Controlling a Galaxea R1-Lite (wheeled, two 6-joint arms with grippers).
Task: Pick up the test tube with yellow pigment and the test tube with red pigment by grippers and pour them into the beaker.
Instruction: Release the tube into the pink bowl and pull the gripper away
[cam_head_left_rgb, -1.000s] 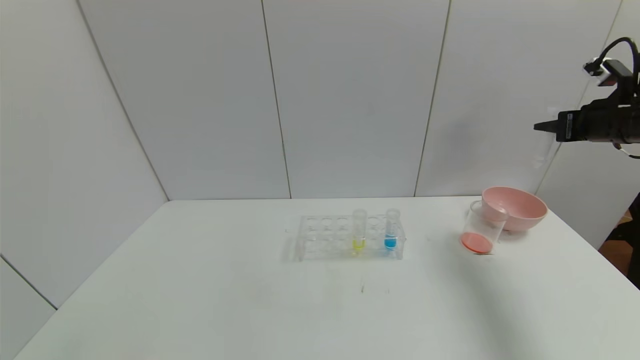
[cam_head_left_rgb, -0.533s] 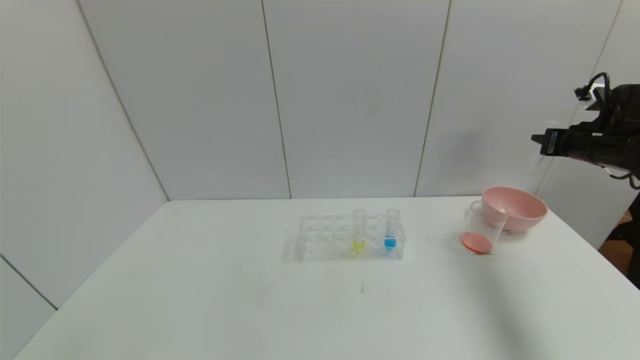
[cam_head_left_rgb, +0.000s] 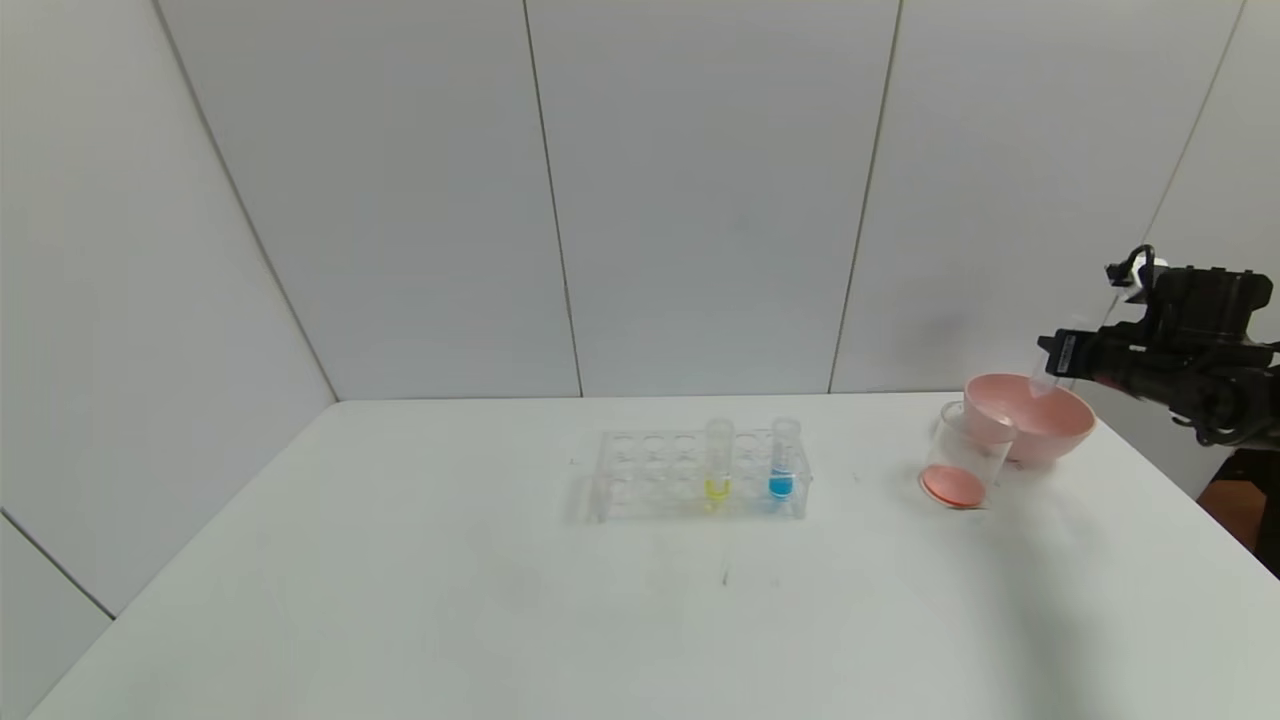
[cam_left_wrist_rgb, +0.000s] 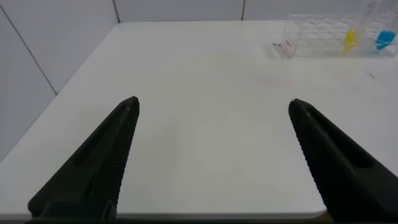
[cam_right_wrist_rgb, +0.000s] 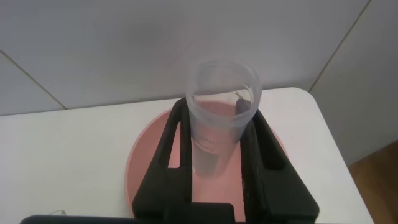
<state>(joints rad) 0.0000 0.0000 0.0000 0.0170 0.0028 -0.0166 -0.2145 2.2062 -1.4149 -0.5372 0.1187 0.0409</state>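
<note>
**A:** What was the right gripper (cam_head_left_rgb: 1052, 356) doing at that moment?

**B:** It hung above the pink bowl (cam_head_left_rgb: 1040, 425) at the table's far right, its jaws closed tight on a clear, emptied test tube (cam_right_wrist_rgb: 221, 118). In the right wrist view the tube sat clamped between the two black fingers (cam_right_wrist_rgb: 174, 149), its open mouth facing the camera and the bowl's pink inside showing beneath it.

**A:** And the red pigment?

**B:** An orange-red layer lay at the bottom of the beaker (cam_head_left_rgb: 962, 468), which stood just beside the bowl, on its left, touching or nearly touching it.

**A:** Where was the yellow one?

**B:** The test tube with yellow pigment (cam_head_left_rgb: 718, 462) stood upright in the clear tube rack (cam_head_left_rgb: 640, 475) at mid-table, with the blue-liquid tube (cam_head_left_rgb: 783, 460) a couple of slots to its right.

**A:** The left gripper (cam_left_wrist_rgb: 212, 109)?

**B:** Spread wide, holding nothing, raised above the height of the white table (cam_head_left_rgb: 400, 580), just short of its near edge, well away from the rack.
</note>
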